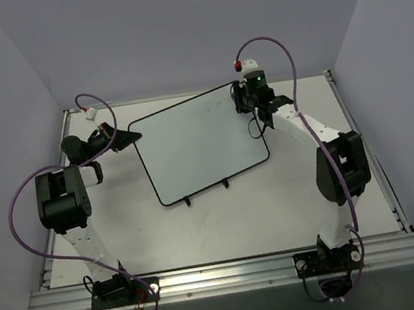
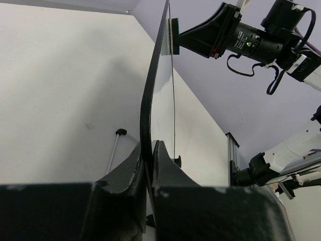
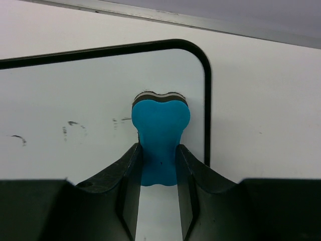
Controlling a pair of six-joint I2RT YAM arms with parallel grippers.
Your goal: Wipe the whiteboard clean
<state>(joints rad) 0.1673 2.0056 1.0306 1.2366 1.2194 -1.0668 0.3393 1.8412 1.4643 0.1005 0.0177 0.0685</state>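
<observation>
Left end effector (image 2: 149,155) pinches the whiteboard (image 1: 202,144) edge, right end effector (image 3: 158,165) pinches the blue eraser (image 3: 160,125); upper-right scribbles are not yet wiped.

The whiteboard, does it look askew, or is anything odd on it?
Yes. The whiteboard lies rotated, its edges not parallel to the table edges; the left claw clamps its edge. The blue eraser, squeezed to a waist by the right claw, sits near a corner; faint marks show beside it.
</observation>
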